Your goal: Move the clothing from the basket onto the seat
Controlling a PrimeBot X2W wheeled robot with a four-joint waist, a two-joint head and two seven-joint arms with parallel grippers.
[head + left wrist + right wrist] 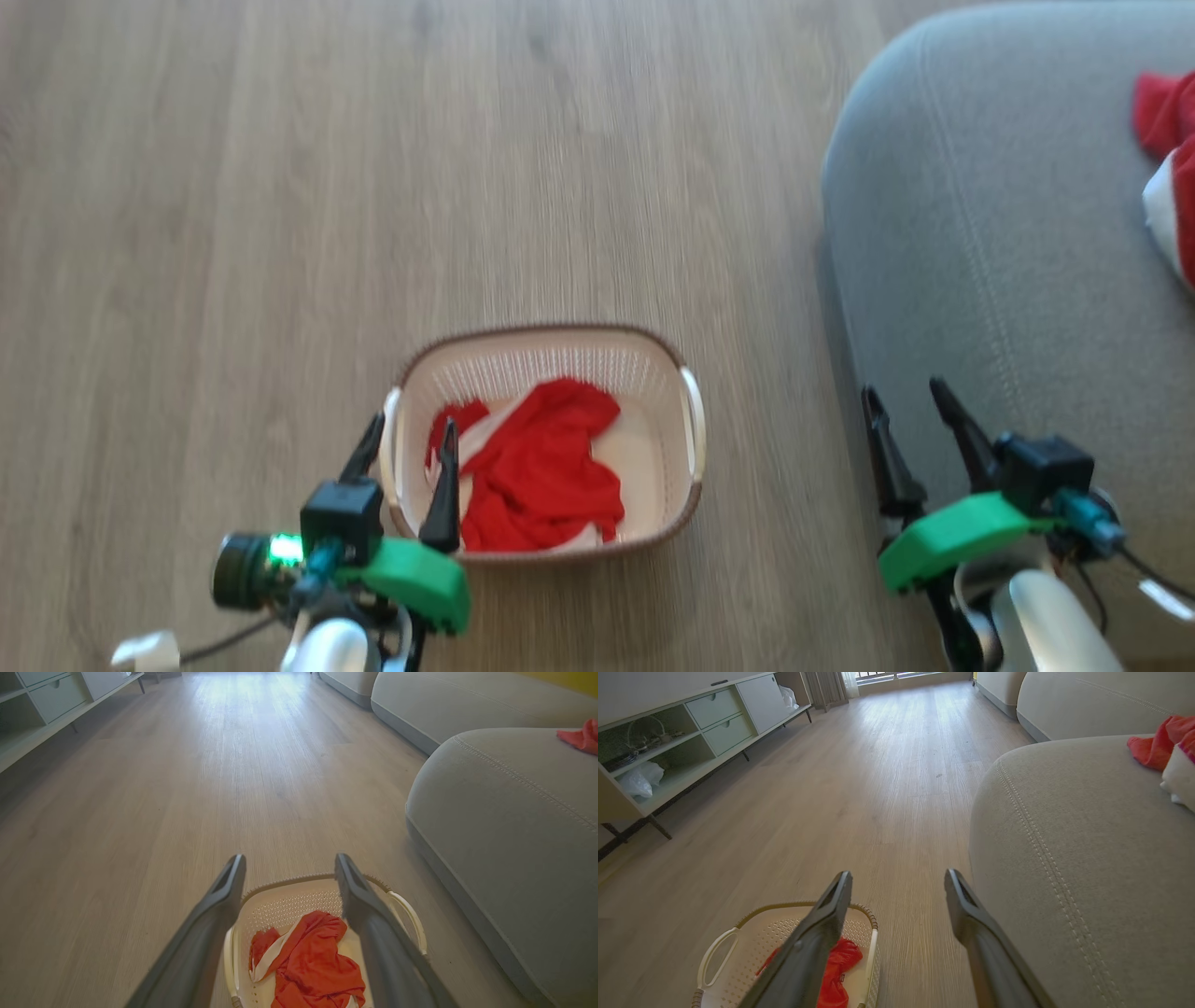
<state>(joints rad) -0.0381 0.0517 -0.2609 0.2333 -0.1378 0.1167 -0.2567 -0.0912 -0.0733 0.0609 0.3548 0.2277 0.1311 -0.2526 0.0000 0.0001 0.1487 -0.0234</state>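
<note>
A cream basket (653, 359) with a brown rim stands on the wood floor, holding a crumpled red piece of clothing (546, 462) with a white band. My left gripper (413, 427) hovers open over the basket's left handle, nothing between its fingers. In the left wrist view the same clothing (313, 961) lies in the basket (289, 900) below the open left gripper (287, 858). The grey seat (990, 224) fills the right side, with another red and white garment (1172, 159) on it. My right gripper (904, 392) hangs open at the seat's near-left edge, holding nothing.
In the right wrist view a low pale cabinet (691, 732) with drawers and open shelves runs along the left wall. A second grey cushion (1087, 695) stands beyond the seat. Wide bare wood floor (373, 187) stretches ahead of the basket.
</note>
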